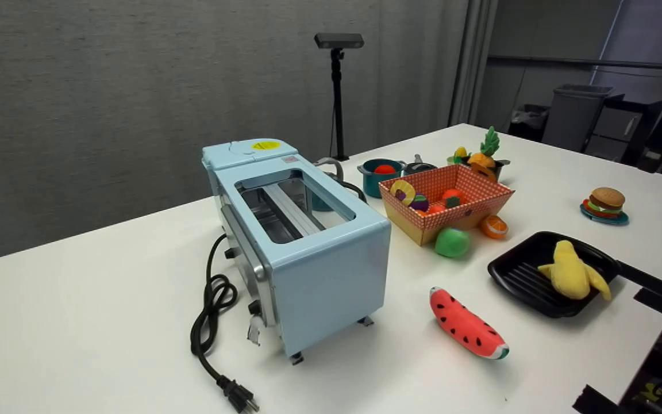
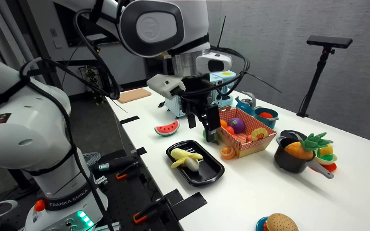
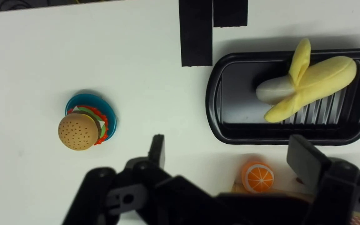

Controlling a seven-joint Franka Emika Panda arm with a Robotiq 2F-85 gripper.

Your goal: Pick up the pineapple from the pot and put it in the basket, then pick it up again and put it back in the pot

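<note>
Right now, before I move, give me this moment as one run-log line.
Gripper: open, empty; Pineapple: in black pot; Basket: toy fruit inside; Banana: in black tray; Stage: before first pick or after return, unclear

In an exterior view: green-crowned orange oval toy pineapple (image 2: pixel 301 150) in round black pot (image 2: pixel 287 162), right of flared red-checked basket (image 2: pixel 252 149).

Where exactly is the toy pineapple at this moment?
In an exterior view, the toy pineapple sits toward the right, in the black saucepan, between the red-checked basket and the pale bowl.
</note>
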